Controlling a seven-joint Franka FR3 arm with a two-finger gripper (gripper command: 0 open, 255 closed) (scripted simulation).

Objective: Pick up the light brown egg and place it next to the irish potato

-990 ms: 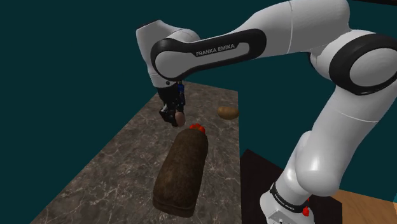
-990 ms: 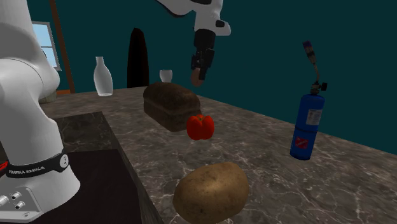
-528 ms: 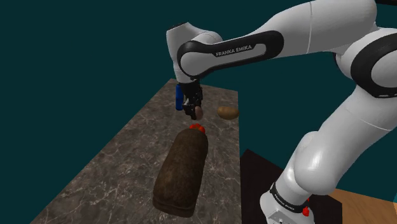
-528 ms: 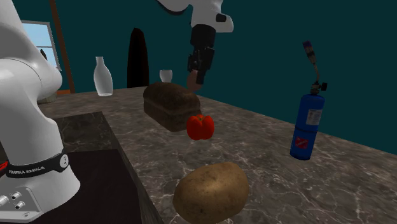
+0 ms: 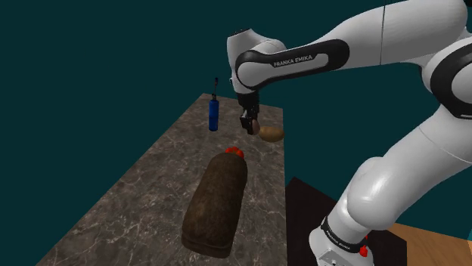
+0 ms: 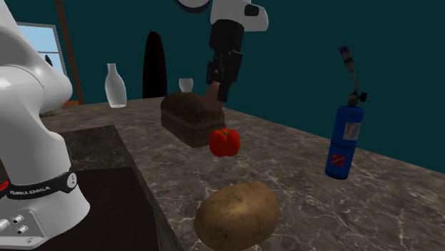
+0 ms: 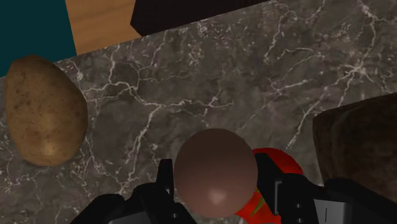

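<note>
One all-black two-finger gripper point(image 5: 249, 124) point(image 6: 216, 88) point(image 7: 216, 198) is squeezing a smooth, round, light brown egg point(image 5: 254, 126) point(image 6: 212, 91) point(image 7: 215, 170) tight between its fingers. The egg hangs in the air over the dark grey marble counter point(image 5: 136, 198) point(image 6: 299, 187) point(image 7: 222, 76). In the shoulder view it is just left of a lumpy brown potato point(image 5: 271, 134) point(image 6: 237, 214) point(image 7: 43, 109), which lies by the counter's far right edge. In the wrist view, a small shiny red pepper point(image 5: 234, 150) point(image 6: 224, 142) point(image 7: 281, 163) sits right under the egg. The pepper is at the far end of a long dark brown loaf of bread point(image 5: 215, 200) point(image 6: 191, 118) point(image 7: 356, 140). A blue gas bottle point(image 5: 213, 113) point(image 6: 341, 146) with a black nozzle stands upright at the counter's far end.
</note>
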